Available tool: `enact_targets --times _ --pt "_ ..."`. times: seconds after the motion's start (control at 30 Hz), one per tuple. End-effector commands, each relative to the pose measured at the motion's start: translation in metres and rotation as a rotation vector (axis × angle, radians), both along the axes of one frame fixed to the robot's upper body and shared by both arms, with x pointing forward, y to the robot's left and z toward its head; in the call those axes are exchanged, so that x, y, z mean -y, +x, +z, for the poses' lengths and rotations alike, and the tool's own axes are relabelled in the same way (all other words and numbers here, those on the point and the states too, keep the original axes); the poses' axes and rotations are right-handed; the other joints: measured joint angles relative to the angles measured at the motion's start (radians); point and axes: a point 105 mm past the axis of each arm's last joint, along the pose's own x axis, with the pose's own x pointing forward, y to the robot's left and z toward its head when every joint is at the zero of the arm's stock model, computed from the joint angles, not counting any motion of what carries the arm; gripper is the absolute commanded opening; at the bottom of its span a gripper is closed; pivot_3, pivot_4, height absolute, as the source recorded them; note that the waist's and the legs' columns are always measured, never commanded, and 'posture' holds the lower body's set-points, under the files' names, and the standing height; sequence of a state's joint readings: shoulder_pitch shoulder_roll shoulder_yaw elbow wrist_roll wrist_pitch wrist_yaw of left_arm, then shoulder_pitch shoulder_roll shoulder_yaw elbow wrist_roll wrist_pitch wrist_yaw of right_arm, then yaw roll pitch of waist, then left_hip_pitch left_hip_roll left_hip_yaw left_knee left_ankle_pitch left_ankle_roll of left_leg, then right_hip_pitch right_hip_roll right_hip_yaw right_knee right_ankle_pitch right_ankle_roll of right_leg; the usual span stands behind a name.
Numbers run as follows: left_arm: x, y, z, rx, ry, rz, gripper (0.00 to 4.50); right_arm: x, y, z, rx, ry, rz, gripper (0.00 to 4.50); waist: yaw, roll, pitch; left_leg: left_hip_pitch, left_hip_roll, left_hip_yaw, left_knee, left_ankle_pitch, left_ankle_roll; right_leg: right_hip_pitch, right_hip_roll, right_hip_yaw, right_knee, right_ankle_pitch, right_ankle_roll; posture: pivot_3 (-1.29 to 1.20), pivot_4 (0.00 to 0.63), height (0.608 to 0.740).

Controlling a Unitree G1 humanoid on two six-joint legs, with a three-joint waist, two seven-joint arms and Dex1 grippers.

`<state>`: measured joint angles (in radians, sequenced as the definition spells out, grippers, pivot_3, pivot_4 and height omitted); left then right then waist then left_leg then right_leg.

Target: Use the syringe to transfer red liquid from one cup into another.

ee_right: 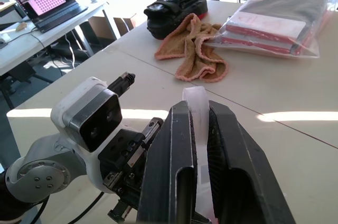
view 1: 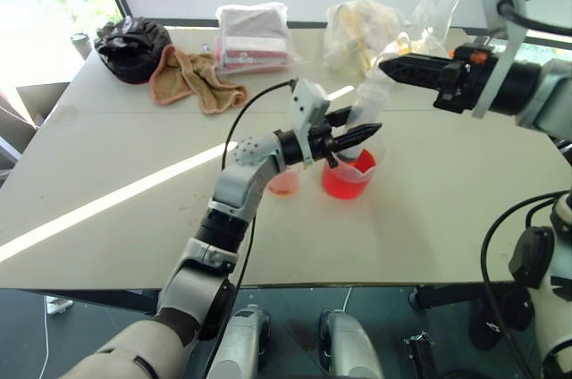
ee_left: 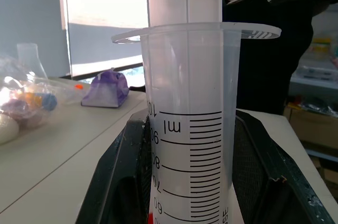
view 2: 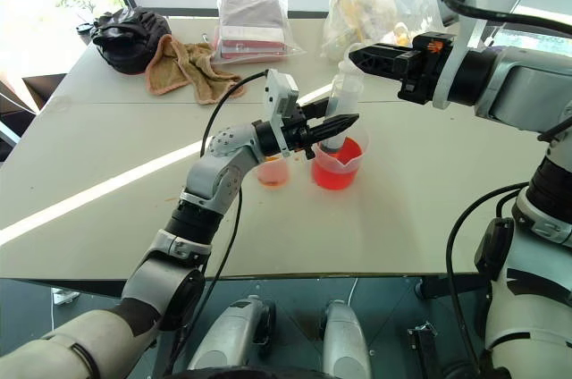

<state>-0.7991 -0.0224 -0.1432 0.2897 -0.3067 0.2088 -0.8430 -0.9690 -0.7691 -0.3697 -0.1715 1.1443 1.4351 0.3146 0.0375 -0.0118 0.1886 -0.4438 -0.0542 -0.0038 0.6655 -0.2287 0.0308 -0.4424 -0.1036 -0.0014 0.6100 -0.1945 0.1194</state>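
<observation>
syringe [view 2: 342, 100] stands upright, tip in beaker [view 2: 338, 164] of red liquid [view 2: 332, 175]. left gripper [view 2: 344, 122] clamps barrel, right gripper [view 2: 360, 55] pinches plunger top. pull plunger straight up, barrel steady, tip submerged.

On the table [view 1: 447, 209], a black bag [view 1: 131, 46] lies at ten o'clock, an orange towel [view 1: 190, 78] beside it, bagged books [view 1: 255, 37] at twelve, a plastic bag [view 1: 360, 32] at one.
</observation>
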Motion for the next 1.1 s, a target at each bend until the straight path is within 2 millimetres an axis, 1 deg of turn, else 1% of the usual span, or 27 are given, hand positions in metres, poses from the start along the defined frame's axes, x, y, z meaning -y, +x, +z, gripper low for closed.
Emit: enact_targets --times 0.03,0.33,0.43,0.53,0.63,0.8,0.93,1.03,1.1 --pt "0.017 -0.014 -0.013 -0.004 0.068 -0.070 1.46 0.006 -0.017 0.047 0.200 0.071 0.007 0.03 0.000 0.000 0.000 0.000 0.000 0.000 0.000 0.000 0.000 0.000 0.000 0.000 0.000 0.000 0.000 0.00 0.150 0.740" --pt "0.017 -0.011 -0.006 0.009 0.054 -0.059 1.46 0.002 -0.019 0.039 0.189 0.046 0.026 0.03 0.000 0.000 0.000 0.000 0.000 0.000 0.000 0.000 0.000 0.000 0.000 0.000 0.000 -0.001 -0.001 0.00 0.150 0.740" --pt "0.015 -0.009 0.006 0.037 0.031 -0.044 1.46 0.001 -0.018 0.032 0.188 0.002 0.013 1.23 0.002 0.000 0.000 0.000 0.000 0.000 0.000 0.000 0.000 0.000 0.000 0.000 0.000 -0.001 -0.001 0.00 0.150 0.740" --pt "0.013 -0.007 0.014 0.051 0.017 -0.035 1.46 0.001 -0.018 0.026 0.182 -0.029 0.015 2.75 0.000 0.000 0.000 0.000 0.000 0.000 0.000 0.000 0.000 0.000 0.000 -0.001 -0.001 0.000 0.000 0.00 0.150 0.740" --pt "0.011 -0.005 0.018 0.057 0.008 -0.024 1.46 0.007 -0.016 0.023 0.170 -0.030 -0.001 2.75 0.000 0.000 0.000 0.000 0.000 0.000 0.000 0.000 0.001 0.000 0.000 0.000 -0.001 0.000 -0.001 0.00 0.150 0.740" --pt "0.009 -0.003 0.026 0.066 -0.015 -0.009 1.46 0.020 -0.015 0.025 0.167 -0.005 -0.025 2.75 0.000 0.000 0.000 0.000 0.000 0.000 0.000 0.000 0.001 0.000 0.000 0.000 -0.001 -0.001 -0.001 0.00 0.150 0.740" --pt "0.007 -0.002 0.041 0.084 -0.059 0.005 1.46 0.038 -0.014 0.040 0.187 0.130 -0.046 2.75 0.003 0.000 0.000 0.000 0.000 0.000 0.000 0.000 0.001 0.000 0.000 0.000 -0.001 -0.001 -0.001 0.00 0.150 0.740" --pt "0.006 -0.002 0.052 0.087 -0.086 0.005 1.46 0.043 -0.019 0.054 0.208 0.261 0.002 2.75 0.001 0.000 0.000 -0.001 0.000 0.000 0.000 0.000 0.001 0.001 0.000 0.000 -0.002 0.000 -0.001 0.00 0.150 0.740" --pt "0.004 -0.002 0.061 0.082 -0.111 0.008 1.46 0.043 -0.021 0.057 0.209 0.300 0.018 2.75 0.001 0.000 0.000 -0.001 0.000 0.000 0.000 -0.001 0.001 0.001 0.000 0.000 -0.003 0.000 0.000 0.00 0.150 0.740"
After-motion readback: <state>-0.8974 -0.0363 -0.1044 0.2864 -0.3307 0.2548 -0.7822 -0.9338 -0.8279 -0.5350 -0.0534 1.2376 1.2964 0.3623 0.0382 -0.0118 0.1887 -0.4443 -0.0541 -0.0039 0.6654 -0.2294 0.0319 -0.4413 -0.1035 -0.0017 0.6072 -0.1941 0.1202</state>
